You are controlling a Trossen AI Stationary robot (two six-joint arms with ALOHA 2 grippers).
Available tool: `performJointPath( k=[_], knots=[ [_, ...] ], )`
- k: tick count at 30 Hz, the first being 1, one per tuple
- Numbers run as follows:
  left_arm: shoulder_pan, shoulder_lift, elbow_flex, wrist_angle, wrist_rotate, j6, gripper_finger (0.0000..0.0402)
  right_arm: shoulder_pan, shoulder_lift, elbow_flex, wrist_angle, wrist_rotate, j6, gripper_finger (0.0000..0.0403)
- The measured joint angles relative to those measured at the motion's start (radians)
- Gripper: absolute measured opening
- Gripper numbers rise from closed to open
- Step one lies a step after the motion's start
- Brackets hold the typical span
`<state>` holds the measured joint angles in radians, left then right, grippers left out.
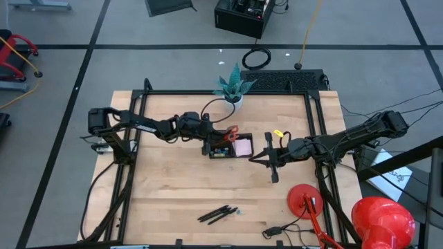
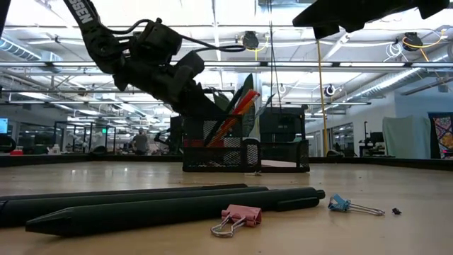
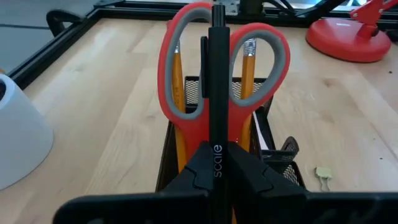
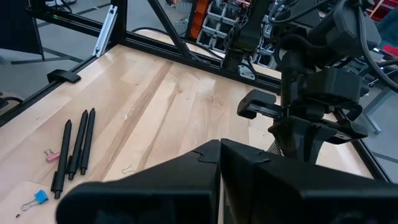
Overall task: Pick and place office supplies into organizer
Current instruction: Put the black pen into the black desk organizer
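Scissors (image 3: 186,93) red handles with grey inner lining. Pencils (image 3: 177,93) orange. Pen (image 3: 219,87) in left pincer (image 3: 217,165) black. Organizer (image 2: 244,156) black mesh. Counter (image 1: 173,180) light wood grain. Three pens (image 4: 74,149) black. Clips: pink (image 2: 237,218), blue (image 2: 340,204). Pot (image 3: 18,137) white. Lamp base (image 1: 308,200) red.

A potted green plant (image 1: 232,86) in a white pot (image 3: 18,140) stands at the bench's far edge, near the middle. A red round-based lamp (image 1: 306,201) sits near the bench's near right corner.
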<state>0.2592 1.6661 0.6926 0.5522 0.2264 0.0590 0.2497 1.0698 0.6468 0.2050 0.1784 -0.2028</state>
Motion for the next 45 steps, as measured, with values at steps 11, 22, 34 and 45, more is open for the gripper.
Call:
performJointPath(
  k=[11,22,34,45],
  knots=[
    [-0.003,-0.004,0.005,-0.072,-0.044,0.010,0.0020,0.000,0.000,0.000,0.000,0.000,0.000,0.0004],
    [-0.005,-0.008,0.004,-0.102,-0.027,0.011,0.0025,0.000,0.000,0.000,0.000,0.001,0.000,0.0004],
    [-0.018,-0.045,0.000,-0.125,-0.019,-0.017,0.0079,0.000,0.000,0.000,0.000,0.000,-0.001,0.0004],
    [-0.025,-0.061,-0.002,-0.106,-0.011,0.004,0.0117,0.000,0.000,0.000,0.000,0.000,-0.003,0.0004]
  ],
)
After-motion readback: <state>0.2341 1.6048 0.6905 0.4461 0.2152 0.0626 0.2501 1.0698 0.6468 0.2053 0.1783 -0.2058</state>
